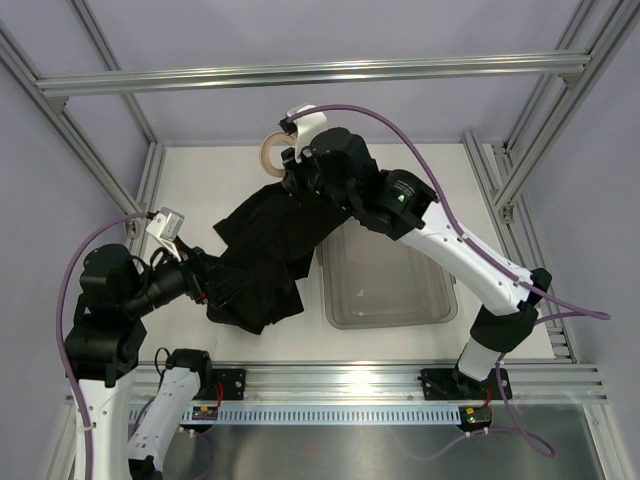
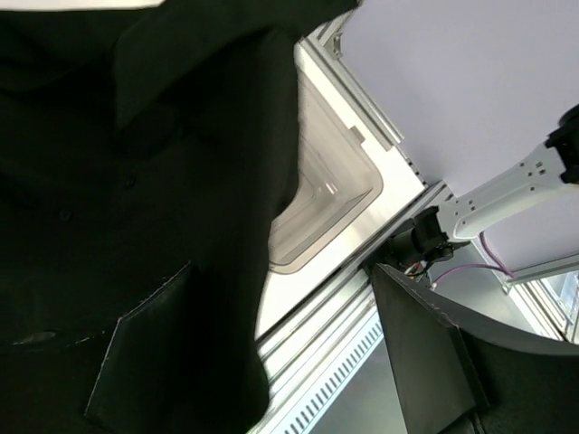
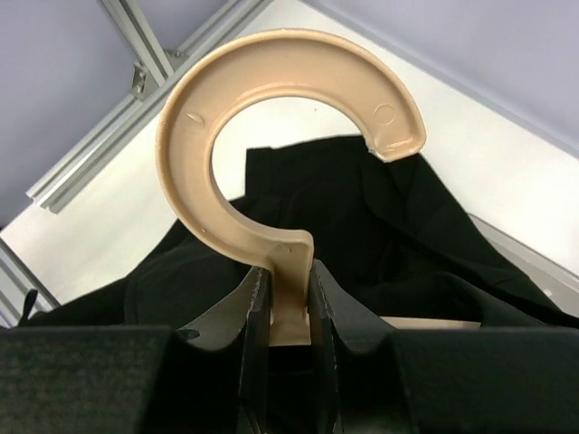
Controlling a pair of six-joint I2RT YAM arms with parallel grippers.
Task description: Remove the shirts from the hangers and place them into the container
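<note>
**Pinched at the neck, cloth hanging loose**

Clamped hard on the hanger's (image 3: 271,117) neck, just under the tan hook: right gripper (image 3: 289,312), jaws narrow, one pad pressed to each side of the stem. Good hold for a stiff, light thing; no give in the neck and no sign of slip. Held raised at the far side of the table (image 1: 200,190), hook toward the back rail.

Spread wide and holding nothing: left gripper (image 2: 271,380), one finger (image 2: 425,362) out over the table's near edge, the other low against the black cloth. Close beside the shirt's near end, touching or nearly so; cannot tell which.

Draped from the hanger down toward the left arm: shirt (image 1: 265,260), one long slack sheet, its lower end bunched on the table left of the bin (image 1: 390,322). None of it inside the bin. Whether the shoulders sit on the hanger's arms cannot be told under the folds.

Handling, as a judgement:
- Shirt: soft, floppy, light; bound to sag, fold and trail from any single pinch. Likely to snag at collar or shoulder seam when pulled off.
- Best taken at a thick gathered spot, collar or shoulder, not a lone hem edge.
- Hanger: rigid, smooth, worth keeping steady while the cloth is drawn away.
- Bin: shallow and empty, so cloth needs bunching to stay inside the rim.
</note>
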